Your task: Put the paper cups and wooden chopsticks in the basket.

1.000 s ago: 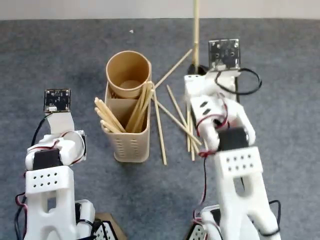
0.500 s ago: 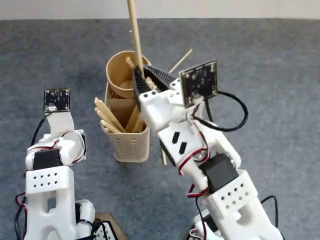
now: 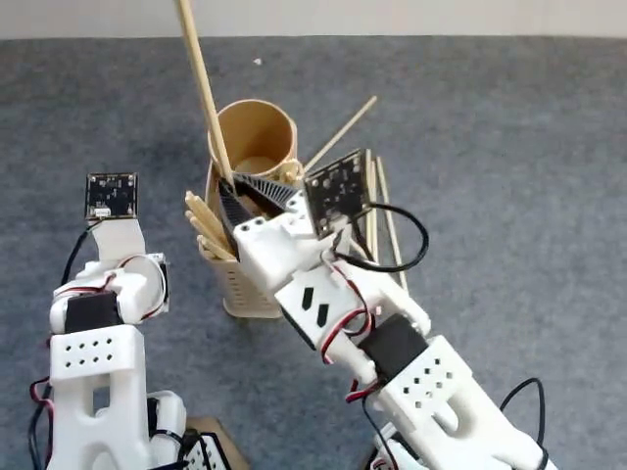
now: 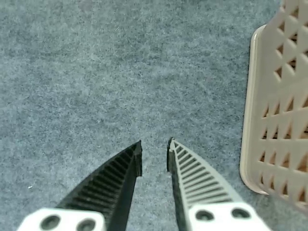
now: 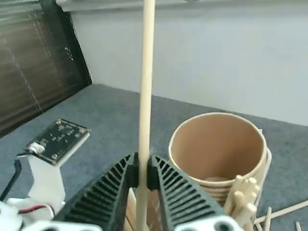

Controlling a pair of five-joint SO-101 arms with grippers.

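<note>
right claw (image 5: 143, 169) | clamped on pale, straight chopstick (image 5: 146, 72) | above basket (image 3: 252, 290)

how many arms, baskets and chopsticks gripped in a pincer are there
arms: 2
basket: 1
chopstick gripped in the right pincer: 1
total: 4
</note>
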